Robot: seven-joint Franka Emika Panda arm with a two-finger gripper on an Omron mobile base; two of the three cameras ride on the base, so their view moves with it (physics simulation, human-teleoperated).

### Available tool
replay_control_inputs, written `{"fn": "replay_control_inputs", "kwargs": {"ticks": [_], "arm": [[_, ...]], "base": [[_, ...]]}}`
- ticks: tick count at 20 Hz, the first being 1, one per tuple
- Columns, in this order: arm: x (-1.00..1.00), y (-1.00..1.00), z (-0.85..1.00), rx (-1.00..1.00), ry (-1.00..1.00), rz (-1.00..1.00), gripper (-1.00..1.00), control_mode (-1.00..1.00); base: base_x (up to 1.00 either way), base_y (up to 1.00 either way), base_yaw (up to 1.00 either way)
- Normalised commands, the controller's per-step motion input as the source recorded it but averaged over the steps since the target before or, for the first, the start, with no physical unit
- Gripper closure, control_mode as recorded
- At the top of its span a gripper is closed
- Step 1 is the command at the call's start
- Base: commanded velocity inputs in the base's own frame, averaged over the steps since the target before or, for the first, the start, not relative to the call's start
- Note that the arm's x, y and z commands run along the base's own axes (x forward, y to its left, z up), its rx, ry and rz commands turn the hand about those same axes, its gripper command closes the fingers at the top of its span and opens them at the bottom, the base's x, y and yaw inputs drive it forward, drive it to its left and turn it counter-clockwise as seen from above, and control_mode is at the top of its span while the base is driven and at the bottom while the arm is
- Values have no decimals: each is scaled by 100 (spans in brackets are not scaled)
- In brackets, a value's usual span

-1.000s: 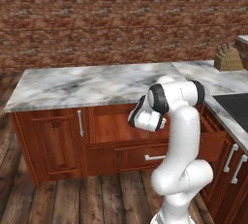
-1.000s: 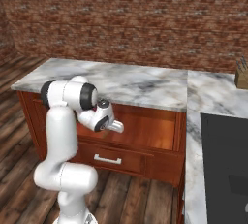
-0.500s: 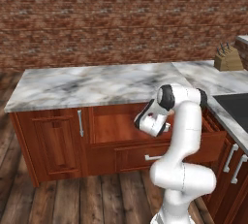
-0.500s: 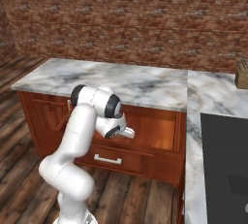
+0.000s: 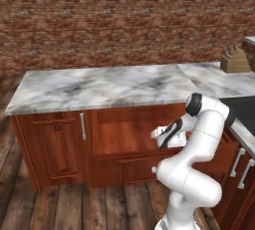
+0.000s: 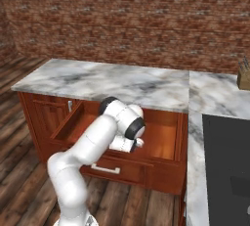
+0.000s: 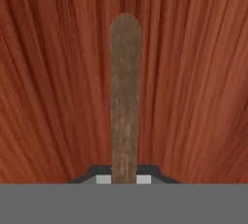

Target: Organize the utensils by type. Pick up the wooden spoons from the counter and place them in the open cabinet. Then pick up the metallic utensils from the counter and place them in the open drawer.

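Your tool [image 7: 124, 178], at bottom centre of the hand view, is clamped on a brown wooden spoon's handle [image 7: 125, 97], held over the open drawer [image 6: 161, 137] at mid-frame. The spoon looks light, stiff and smooth; gripped at one end, it may pivot.

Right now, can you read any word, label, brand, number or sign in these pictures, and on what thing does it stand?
None: no text can be read.
Counter: marble veins, no writing.
Drawer: plain wood.
Knife block: no label.
Spoon handle in the end effector: bare brown wood, no mark.
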Motion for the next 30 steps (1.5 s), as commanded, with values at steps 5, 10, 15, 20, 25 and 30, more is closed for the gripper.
{"fn": "replay_control_inputs", "kwargs": {"ticks": [5, 10, 15, 20, 25, 30], "arm": [[-78, 7, -8, -3, -15, 1, 100, -100], [-81, 22, 16, -9, -6, 4, 100, -100], [-31, 52, 92, -16, 6, 9, 100, -100], [-82, 48, 76, -39, 21, 21, 100, -100], [-72, 40, 16, -44, 30, 25, 100, -100], [-12, 34, 29, -19, 11, 21, 100, -100]], "base": [[0, 0, 0], [0, 0, 0], [0, 0, 0], [0, 0, 0], [0, 0, 0], [0, 0, 0]]}}
